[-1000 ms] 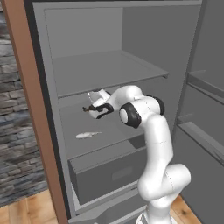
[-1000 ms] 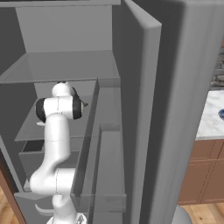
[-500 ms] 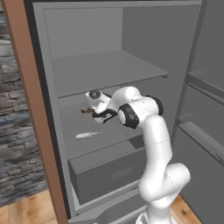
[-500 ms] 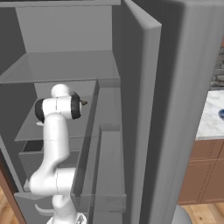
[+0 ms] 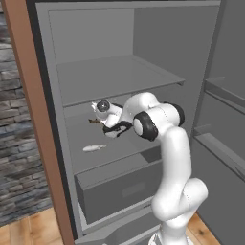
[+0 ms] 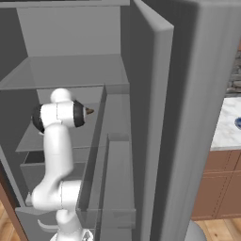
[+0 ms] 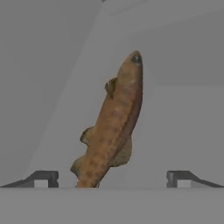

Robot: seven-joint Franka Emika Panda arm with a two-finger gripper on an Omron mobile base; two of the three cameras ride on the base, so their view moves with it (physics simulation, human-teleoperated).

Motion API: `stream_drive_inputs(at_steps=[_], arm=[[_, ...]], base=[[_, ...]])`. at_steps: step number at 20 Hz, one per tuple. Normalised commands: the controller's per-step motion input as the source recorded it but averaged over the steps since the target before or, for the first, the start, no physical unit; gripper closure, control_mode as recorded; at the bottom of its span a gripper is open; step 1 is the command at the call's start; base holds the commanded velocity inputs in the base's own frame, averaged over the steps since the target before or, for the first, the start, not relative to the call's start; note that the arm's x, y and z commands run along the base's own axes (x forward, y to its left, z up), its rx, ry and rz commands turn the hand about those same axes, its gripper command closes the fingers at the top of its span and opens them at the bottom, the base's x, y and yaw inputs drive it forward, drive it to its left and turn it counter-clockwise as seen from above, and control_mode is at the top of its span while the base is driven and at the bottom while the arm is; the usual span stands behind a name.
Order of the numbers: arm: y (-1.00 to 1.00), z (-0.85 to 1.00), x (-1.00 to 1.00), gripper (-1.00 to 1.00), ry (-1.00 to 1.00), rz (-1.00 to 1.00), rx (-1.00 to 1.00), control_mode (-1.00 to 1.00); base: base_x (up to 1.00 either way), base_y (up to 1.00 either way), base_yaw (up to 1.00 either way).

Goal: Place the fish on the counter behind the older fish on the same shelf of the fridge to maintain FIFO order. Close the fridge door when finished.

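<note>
Fridge [image 5: 158, 43] is open: grey inner walls, framed by brown wood panel [image 5: 28, 119] on the left, with a stone-brick wall [image 5: 14, 143] beyond it and wood floor [image 5: 28, 229] below. Fridge door [image 6: 179, 117] is swung out wide in the right base view; past it sits the counter [image 6: 228, 127], white marble over brown cabinets.

Two grey panels inside. The upper panel [image 5: 115, 76] is bare. The lower shelf [image 5: 124, 148] sits over a grey drawer box [image 5: 119, 184].

Gripper [image 5: 101, 120] is reaching in over the lower shelf, towards the back. Fingertips [image 7: 41, 178] stand wide apart in the hand view, and neither one touches the fish.

Brown fish [image 7: 111, 122] lies on the shelf between the spread tips, head pointing to the right, towards the right side wall. Older fish [image 5: 94, 148], pale silver, lies nearer the shelf's front edge, left of the arm and clearly apart from the brown one.
</note>
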Motion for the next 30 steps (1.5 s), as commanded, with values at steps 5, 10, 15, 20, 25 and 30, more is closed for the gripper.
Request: stream_drive_inputs(at_steps=[5, 10, 15, 20, 25, 30], arm=[[0.2, 0.03, -0.76, -1.0, -0.02, 0.0, 0.0, -1.0], [0.13, 0.0, -0.85, -1.0, -0.05, 0.0, 0.0, -1.0], [0.05, -0.03, -0.78, -1.0, 0.0, 0.0, 0.0, -1.0], [0.0, -0.06, -0.8, -1.0, 0.0, 0.0, 0.0, -1.0], [0.0, 0.0, -0.94, -1.0, 0.0, 0.0, 0.0, -1.0], [0.0, 0.2, -0.88, -1.0, 0.0, 0.0, 0.0, -1.0]], base=[[0.0, 0.0, 0.0], [0.0, 0.0, 0.0], [0.0, 0.0, 0.0], [0.0, 0.0, 0.0], [0.0, 0.0, 0.0], [0.0, 0.0, 0.0]])
